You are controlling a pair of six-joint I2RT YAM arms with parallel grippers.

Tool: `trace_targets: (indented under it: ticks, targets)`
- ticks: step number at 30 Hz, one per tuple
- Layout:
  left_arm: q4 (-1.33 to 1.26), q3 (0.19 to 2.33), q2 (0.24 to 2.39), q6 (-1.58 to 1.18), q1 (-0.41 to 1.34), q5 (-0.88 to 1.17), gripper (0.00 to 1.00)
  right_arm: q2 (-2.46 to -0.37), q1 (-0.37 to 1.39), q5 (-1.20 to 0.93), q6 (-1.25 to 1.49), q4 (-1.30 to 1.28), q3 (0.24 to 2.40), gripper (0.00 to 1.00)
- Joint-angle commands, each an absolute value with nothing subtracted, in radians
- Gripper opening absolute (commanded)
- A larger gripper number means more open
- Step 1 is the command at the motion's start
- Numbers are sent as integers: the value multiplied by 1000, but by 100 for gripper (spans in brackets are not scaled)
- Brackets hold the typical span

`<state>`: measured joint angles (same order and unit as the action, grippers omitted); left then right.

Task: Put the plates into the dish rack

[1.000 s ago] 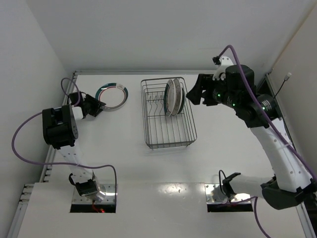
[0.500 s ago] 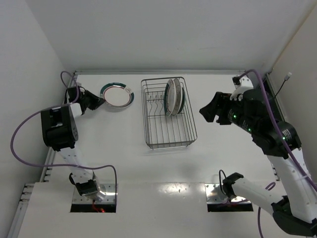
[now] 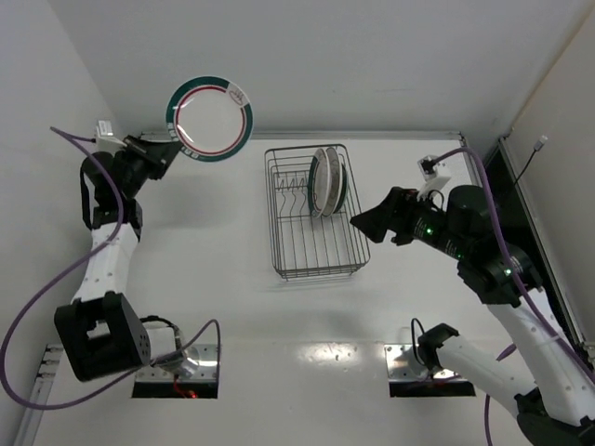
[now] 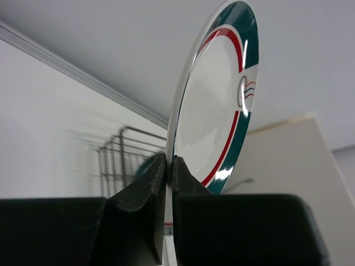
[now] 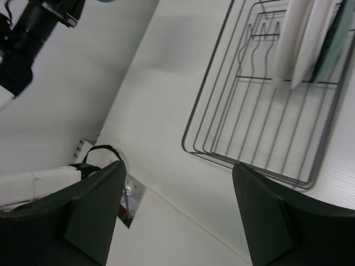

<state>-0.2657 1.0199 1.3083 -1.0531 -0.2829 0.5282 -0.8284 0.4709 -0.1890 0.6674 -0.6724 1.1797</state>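
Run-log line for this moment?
left claw: shut on teal-and-red banded plate, in air | right claw: open, empty, near dish rack | racked plates: upright

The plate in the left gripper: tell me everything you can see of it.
The plate is round, glossy white and ceramic-looking, with a teal rim band, a thin red ring inside it and a small logo on the rim. The left gripper pinches its rim; nothing else touches it. It is held on edge in the air, left of the dish rack.
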Motion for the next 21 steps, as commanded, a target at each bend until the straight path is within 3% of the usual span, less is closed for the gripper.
trace_targets:
  ticks: [1, 6, 15, 21]
  targets:
    - [-533, 873, 1223, -1277, -252, 701, 0, -833, 471, -308, 800, -392, 1060, 76]
    - [-536, 724, 1024, -1362, -190, 736, 0, -861, 482, -360, 929, -171, 951, 81]
    - [-485, 684, 931, -1362, 10, 738, 0, -971, 482, -396, 957, 59, 821, 84]
    - [-417, 675, 922, -1304, 38, 749, 0, -992, 491, -396, 1020, 302, 738, 84]
